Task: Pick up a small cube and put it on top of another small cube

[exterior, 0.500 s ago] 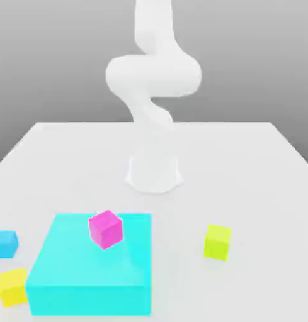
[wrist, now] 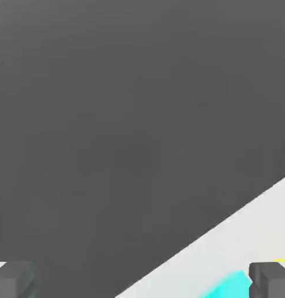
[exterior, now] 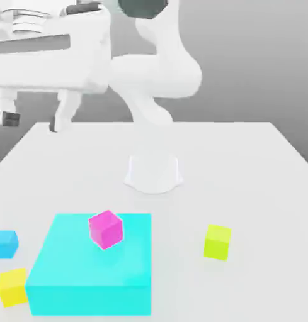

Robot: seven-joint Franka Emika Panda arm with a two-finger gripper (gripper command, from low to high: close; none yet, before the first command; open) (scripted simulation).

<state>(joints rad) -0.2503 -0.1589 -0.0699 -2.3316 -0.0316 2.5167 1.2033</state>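
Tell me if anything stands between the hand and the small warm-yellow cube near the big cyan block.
Nothing visible does. The hand hangs open, high over the table, empty. The small yellow cube sits by the exterior view's left side of the cyan block, top uncovered. The block stands close beside it, which could crowd one finger.

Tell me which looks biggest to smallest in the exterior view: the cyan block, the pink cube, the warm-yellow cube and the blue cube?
1. cyan block, far the biggest.
2. pink cube.
3. warm-yellow cube.
4. blue cube.

The last two look close in size; the yellow sits nearer the camera, so their order is unsure.
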